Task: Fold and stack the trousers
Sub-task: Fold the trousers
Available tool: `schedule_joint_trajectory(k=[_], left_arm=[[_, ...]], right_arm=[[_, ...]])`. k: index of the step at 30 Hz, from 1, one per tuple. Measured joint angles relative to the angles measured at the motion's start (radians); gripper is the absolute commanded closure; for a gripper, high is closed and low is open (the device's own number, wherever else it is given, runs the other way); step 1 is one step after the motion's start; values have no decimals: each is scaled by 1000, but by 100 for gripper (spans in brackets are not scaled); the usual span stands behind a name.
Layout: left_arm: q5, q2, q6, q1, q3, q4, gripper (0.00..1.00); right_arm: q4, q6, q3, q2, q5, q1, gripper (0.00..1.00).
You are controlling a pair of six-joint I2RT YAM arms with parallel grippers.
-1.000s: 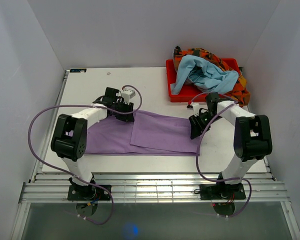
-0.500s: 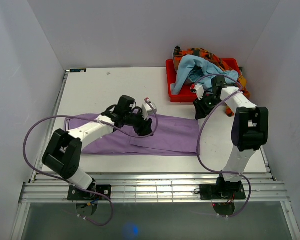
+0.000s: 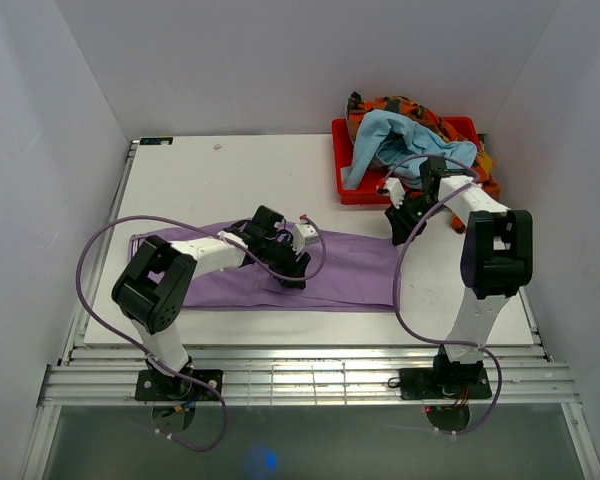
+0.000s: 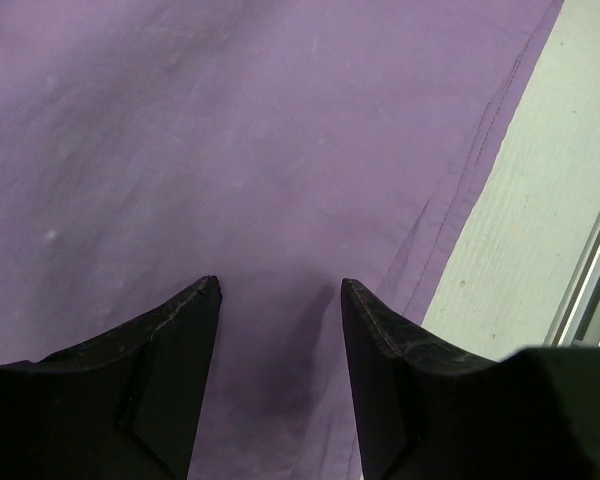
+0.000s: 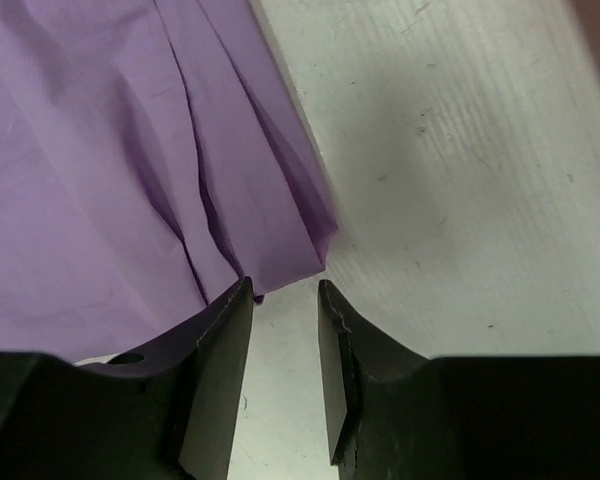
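The left claw (image 4: 280, 290) is hanging open and gripping nothing, with the trousers (image 4: 230, 150) lying flat on the tabletop (image 4: 540, 200) right beneath and beyond its tips. The right claw (image 5: 285, 290) is standing narrowly parted and is also empty. A pleated corner of the trousers is lying just beyond its tips, apart from them.

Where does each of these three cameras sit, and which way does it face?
Top: high behind the robot, looking down on the table; left arm, right arm and trousers show.
Left wrist: on the left arm, facing down onto the trousers; left claw shows.
Right wrist: on the right arm, facing down at the trousers' corner and table; right claw shows.
Shared: all three see the trousers.
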Motion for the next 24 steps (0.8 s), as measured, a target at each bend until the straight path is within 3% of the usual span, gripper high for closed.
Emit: schedule_joint_trajectory(k=[16, 20, 21, 24], left_arm=[[-11, 6, 0, 0, 0, 7, 37], [-11, 7, 0, 0, 0, 7, 37], [-11, 7, 0, 0, 0, 7, 38], [-11, 7, 2, 0, 0, 8, 42]], right_arm=[[-34, -40, -45, 22, -9, 13, 60], [-35, -47, -44, 35, -7, 21, 76], [-36, -48, -44, 36, -7, 23, 90], [-40, -54, -43, 37, -6, 26, 92]])
